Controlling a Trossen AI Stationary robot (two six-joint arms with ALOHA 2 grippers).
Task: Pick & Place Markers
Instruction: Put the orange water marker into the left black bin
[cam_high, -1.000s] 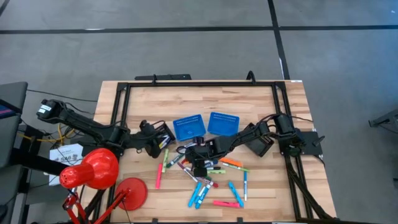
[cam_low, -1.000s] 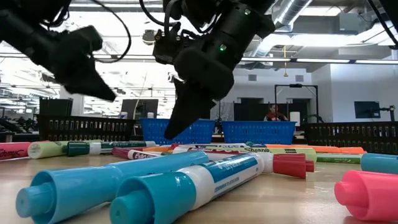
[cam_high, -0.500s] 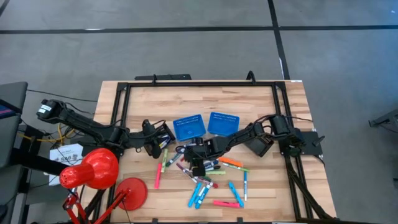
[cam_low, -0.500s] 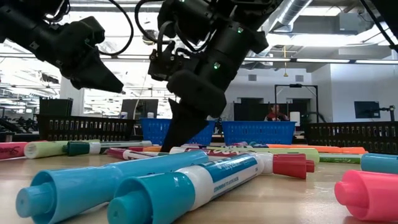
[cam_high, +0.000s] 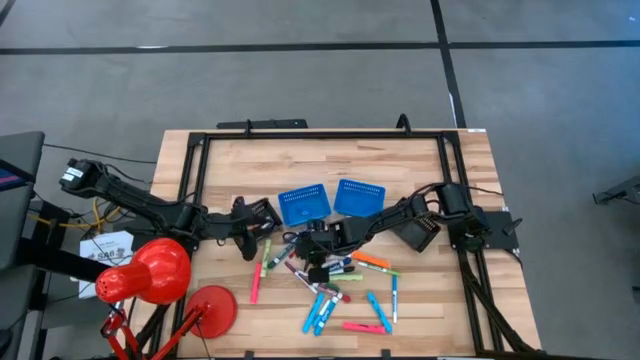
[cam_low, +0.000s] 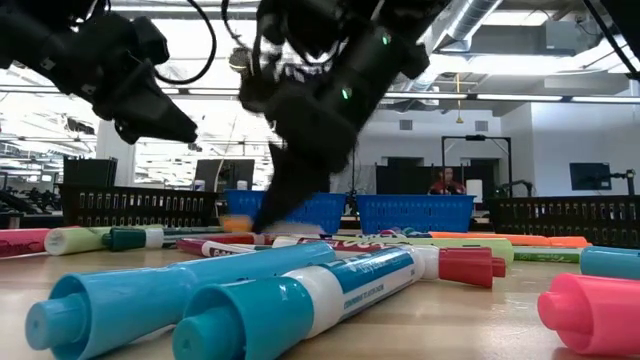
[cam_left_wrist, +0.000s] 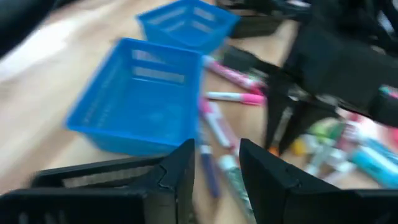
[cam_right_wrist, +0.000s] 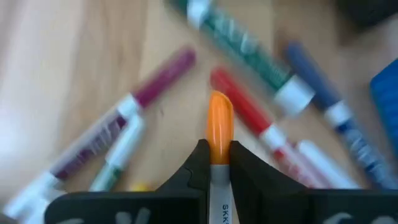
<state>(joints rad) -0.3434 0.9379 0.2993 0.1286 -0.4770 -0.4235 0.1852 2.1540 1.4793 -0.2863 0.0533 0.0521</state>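
Baskets (cam_high: 303, 204), four; right end effector (cam_right_wrist: 217, 163) clamps one orange marker (cam_right_wrist: 219, 124); left end effector (cam_left_wrist: 214, 163) parted.

Markers (cam_high: 330, 285) lie scattered near two blue baskets (cam_high: 303, 204).

Two black jointed arms, looped black cabling along the links, white label near left arm base, small green indicator light on right wrist housing, matte black tapered gripper fingers (cam_left_wrist: 261, 180).

Orange marker (cam_right_wrist: 219, 124) barrel hidden between right hand (cam_right_wrist: 215, 163) fingers
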